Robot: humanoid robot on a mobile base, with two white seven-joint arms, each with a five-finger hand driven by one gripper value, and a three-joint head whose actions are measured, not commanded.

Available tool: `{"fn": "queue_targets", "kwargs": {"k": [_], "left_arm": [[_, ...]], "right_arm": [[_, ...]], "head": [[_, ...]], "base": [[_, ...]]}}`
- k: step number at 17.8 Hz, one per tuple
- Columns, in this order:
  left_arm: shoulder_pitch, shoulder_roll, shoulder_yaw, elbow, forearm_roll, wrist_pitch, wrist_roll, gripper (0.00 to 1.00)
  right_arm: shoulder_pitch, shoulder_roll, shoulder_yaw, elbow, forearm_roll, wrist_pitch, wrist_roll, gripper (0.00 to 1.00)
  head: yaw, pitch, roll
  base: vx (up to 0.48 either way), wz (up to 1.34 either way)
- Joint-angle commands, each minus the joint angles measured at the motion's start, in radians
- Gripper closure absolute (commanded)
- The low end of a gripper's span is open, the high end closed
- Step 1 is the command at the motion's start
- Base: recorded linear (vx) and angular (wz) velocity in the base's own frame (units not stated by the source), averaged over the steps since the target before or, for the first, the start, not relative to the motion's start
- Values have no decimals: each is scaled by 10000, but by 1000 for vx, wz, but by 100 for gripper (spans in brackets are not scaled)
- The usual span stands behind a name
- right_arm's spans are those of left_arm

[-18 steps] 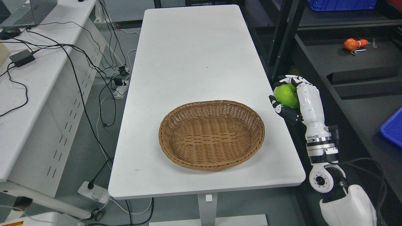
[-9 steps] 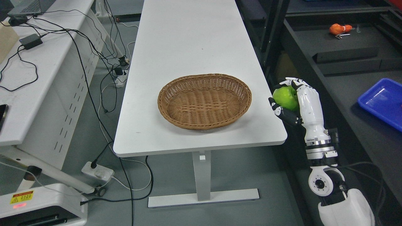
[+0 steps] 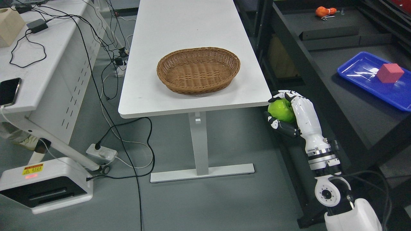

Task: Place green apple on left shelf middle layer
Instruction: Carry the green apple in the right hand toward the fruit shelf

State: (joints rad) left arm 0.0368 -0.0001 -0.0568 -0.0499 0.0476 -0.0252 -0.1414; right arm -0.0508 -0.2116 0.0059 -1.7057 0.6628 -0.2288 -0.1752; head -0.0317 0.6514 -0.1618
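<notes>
A green apple (image 3: 281,110) is held in my right hand (image 3: 290,113), whose white and black fingers (image 3: 304,109) curl around it. The hand hangs in the air just off the near right corner of the white table (image 3: 167,99), above the grey floor. A black shelf (image 3: 340,106) stands directly to the right of the hand, with its dark boards running back along the picture's right side. An empty wicker basket (image 3: 198,69) sits on the table. My left arm does not show.
A blue tray (image 3: 359,72) with a red cube (image 3: 389,72) lies on the shelf board. An orange object (image 3: 323,12) sits further back. A white desk (image 3: 35,73) with cables, a phone (image 3: 8,91) and a floor power strip (image 3: 102,152) stand at left.
The whole picture has shifted: the camera has backed away and turned, so table and basket sit farther off. My right hand still holds the apple, now clear of the table corner.
</notes>
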Motion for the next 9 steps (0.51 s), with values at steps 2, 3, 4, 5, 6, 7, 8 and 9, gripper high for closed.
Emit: {"fn": "queue_targets", "kwargs": {"k": [2,3,4,5,6,7,8,9], "left_arm": [[0,175,0,-7,0,7,3,0],[0,175,0,-7,0,7,3,0],[0,175,0,8,0,7,3,0],[0,175,0,8,0,7,3,0],[0,175,0,-7,0,7,3,0],[0,175,0,-7,0,7,3,0],[0,175,0,8,0,7,3,0],[0,175,0,-7,0,7,3,0]], "right_arm": [[170,152,95,-32,-2,-28,50,100],[201,152,95,-32,-2,-28,50,100],[201,137,95,-32,-2,-43,50,100],[201,137,79,-32,-2,-44,50,100],[201,122,95,-32,-2,-59,50,100],[201,122,95,-32,-2,-59,50,100],[201,122,95,-32,-2,-59,50,100],[201,137,95,-32,-2,-59,50,100]], "head": [[0,0,0],[0,0,0],[0,0,0],[0,0,0],[0,0,0],[0,0,0],[0,0,0],[0,0,0]], "base": [[-413,18],[-430,22],[-361,52],[-361,52],[-389,75],[-389,75],[-375,-38],[-375,-38]]}}
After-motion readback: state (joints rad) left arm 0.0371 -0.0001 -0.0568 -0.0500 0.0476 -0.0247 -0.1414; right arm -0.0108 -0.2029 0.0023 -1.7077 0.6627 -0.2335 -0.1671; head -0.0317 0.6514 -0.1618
